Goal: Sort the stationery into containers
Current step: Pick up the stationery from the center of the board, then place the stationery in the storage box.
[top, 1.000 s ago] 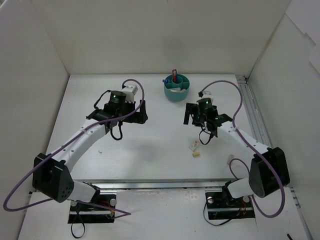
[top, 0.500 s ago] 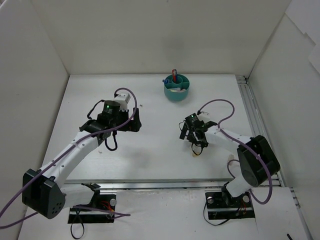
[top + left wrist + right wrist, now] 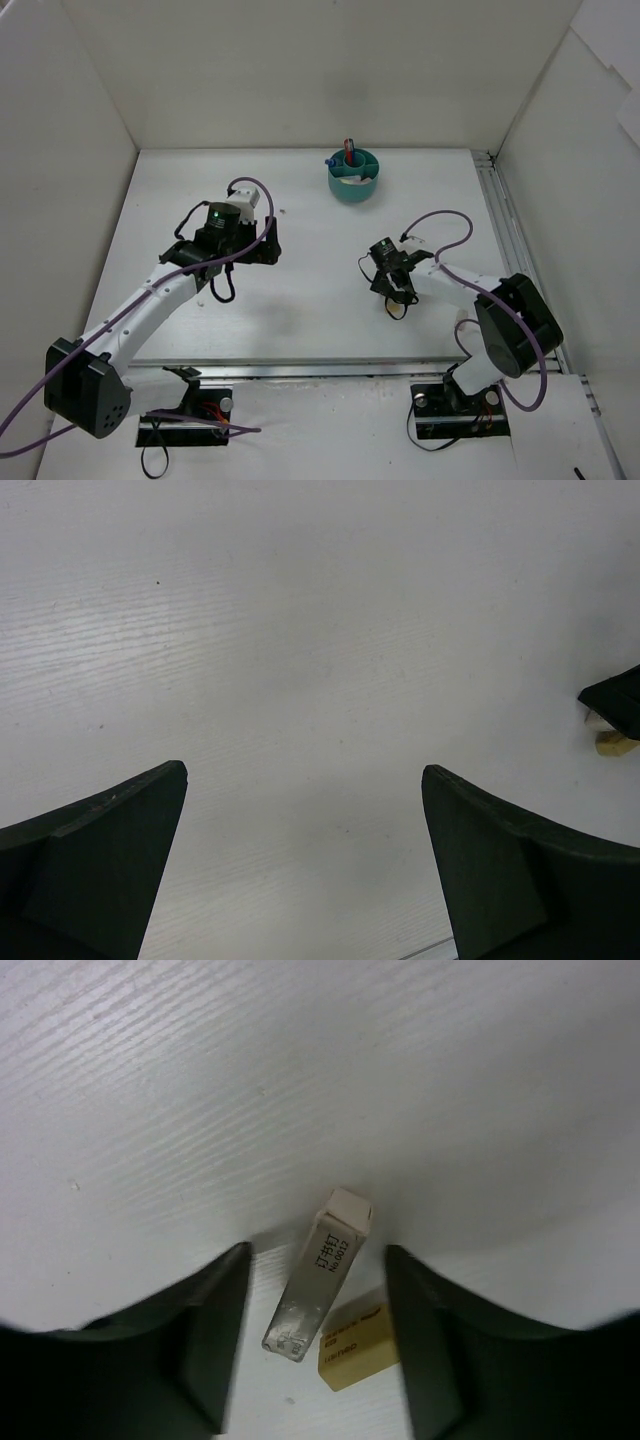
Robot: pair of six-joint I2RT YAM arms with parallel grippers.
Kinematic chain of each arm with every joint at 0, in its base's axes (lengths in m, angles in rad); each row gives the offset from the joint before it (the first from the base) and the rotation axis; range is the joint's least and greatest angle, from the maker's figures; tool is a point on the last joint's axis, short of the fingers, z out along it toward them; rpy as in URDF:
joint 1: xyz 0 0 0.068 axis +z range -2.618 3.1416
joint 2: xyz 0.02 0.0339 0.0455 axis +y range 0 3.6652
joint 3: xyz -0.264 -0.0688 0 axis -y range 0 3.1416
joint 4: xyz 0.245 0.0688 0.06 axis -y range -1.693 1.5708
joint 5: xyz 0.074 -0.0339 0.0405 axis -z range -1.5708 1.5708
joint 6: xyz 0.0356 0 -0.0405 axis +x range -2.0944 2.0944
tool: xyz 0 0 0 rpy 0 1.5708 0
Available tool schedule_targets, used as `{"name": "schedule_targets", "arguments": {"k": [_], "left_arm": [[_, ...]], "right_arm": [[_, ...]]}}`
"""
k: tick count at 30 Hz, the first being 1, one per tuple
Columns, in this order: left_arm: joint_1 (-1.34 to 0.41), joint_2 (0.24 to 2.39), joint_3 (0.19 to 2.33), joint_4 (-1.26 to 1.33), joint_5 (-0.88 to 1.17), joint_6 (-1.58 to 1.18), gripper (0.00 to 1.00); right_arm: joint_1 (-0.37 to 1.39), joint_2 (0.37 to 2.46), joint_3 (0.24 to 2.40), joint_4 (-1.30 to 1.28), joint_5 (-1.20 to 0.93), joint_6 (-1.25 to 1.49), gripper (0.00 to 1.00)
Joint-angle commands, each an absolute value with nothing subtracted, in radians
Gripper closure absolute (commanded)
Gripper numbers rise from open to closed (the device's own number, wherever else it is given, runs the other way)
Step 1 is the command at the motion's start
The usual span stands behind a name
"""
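A white box of staples with printed characters lies on the table between the fingers of my right gripper (image 3: 318, 1250), with a gap on each side. A cream eraser (image 3: 358, 1345) lies just beside it, close to the right finger. From above, my right gripper (image 3: 393, 290) is low over these blocks and hides the white one. The teal container (image 3: 353, 178) stands at the back with pens (image 3: 349, 150) upright in it. My left gripper (image 3: 303, 770) is wide open over bare table, left of centre (image 3: 262, 245).
White walls enclose the table on three sides. A metal rail (image 3: 505, 215) runs along the right edge. In the left wrist view a cream eraser (image 3: 613, 743) peeks out under the right gripper's dark finger (image 3: 615, 695) at the far right.
My right gripper came down and nearer over the two blocks, and its jaws narrowed around the white block. The left arm pulled back and left, then stayed still.
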State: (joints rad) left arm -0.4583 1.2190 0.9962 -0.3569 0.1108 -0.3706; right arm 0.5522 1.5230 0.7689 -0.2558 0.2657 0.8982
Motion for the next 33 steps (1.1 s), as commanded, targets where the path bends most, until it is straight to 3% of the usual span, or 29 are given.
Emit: {"name": "schedule_targets", "arguments": {"k": [1, 3, 10, 15, 22, 33], "left_arm": [[-0.463, 1.210, 1.011, -0.305, 0.109, -0.371, 0.00], [-0.463, 1.207, 1.008, -0.307, 0.110, -0.374, 0.00], [-0.463, 1.171, 0.991, -0.311, 0.078, -0.379, 0.00], [-0.463, 1.161, 0.996, -0.308, 0.066, -0.380, 0.00], [-0.428, 1.167, 1.029, -0.339, 0.041, -0.387, 0.00], [-0.341, 1.218, 1.084, -0.360, 0.058, -0.390, 0.00]], "right_arm": [[0.561, 1.468, 0.767, -0.302, 0.322, 0.934, 0.55], [0.568, 1.465, 0.772, -0.302, 0.336, 0.928, 0.73], [0.591, 1.440, 0.880, -0.299, 0.458, 0.819, 0.96], [0.574, 1.459, 1.058, -0.217, 0.618, 0.575, 0.99], [0.437, 1.625, 1.280, 0.124, 0.463, 0.388, 1.00], [0.344, 2.048, 1.799, 0.155, 0.316, 0.442, 1.00]]}}
